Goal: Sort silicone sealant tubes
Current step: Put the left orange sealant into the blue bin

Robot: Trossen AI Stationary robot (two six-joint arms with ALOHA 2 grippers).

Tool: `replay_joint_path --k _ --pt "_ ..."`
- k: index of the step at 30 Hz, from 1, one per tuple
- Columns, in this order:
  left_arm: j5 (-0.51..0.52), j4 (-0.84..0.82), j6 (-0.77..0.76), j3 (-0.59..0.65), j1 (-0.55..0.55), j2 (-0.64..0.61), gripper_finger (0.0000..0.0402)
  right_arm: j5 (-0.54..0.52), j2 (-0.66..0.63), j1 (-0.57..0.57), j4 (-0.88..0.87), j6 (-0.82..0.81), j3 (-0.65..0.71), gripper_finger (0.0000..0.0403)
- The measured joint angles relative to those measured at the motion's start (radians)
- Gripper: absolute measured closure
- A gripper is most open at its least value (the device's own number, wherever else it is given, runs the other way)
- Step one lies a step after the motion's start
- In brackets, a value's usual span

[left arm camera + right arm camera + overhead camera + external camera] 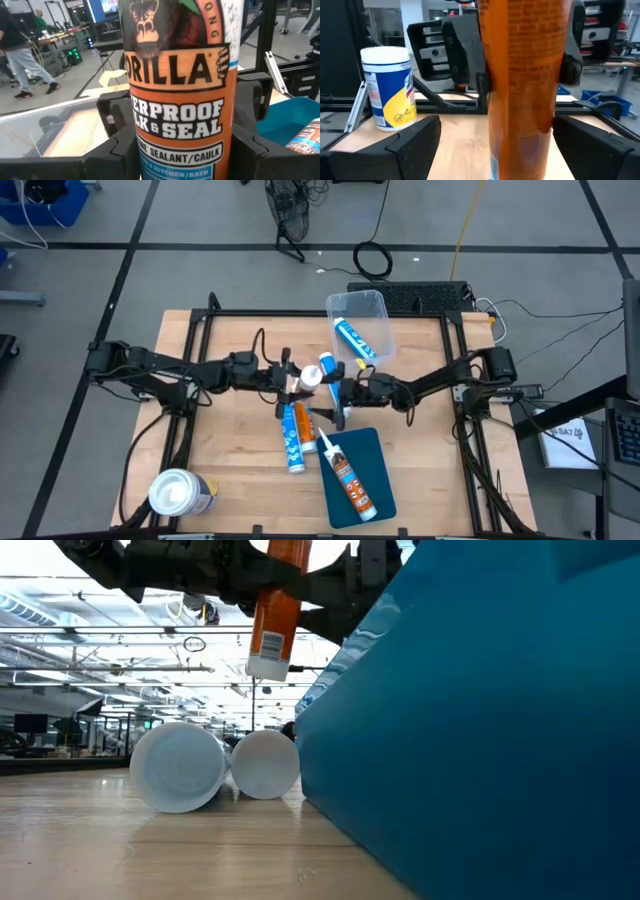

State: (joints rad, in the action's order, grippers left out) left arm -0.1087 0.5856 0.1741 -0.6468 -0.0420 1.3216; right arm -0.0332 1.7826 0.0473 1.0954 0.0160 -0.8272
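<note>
Both dark arms meet mid-table; left gripper clamped, fingers closed in; right gripper fingers spread wide.

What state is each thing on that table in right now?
Held orange tube: upright, lifted off the table.
Left gripper: shut on the held orange tube.
Right gripper: open beside that tube.
Clear bin: holds one blue tube.
Blue mat: one orange tube lying on it.

A pale wooden table top with visible grain was seen. The orange tube was wrapped in a glossy printed label. The bin was clear plastic, the blue tray smooth and matt.
</note>
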Motion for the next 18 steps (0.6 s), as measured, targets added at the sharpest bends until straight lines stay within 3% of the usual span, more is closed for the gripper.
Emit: replay_joint_path --k 18 --pt "-0.054 0.067 -0.013 0.000 -0.001 0.001 0.0199 0.011 0.000 -0.002 -0.019 0.027 -0.053 0.0044"
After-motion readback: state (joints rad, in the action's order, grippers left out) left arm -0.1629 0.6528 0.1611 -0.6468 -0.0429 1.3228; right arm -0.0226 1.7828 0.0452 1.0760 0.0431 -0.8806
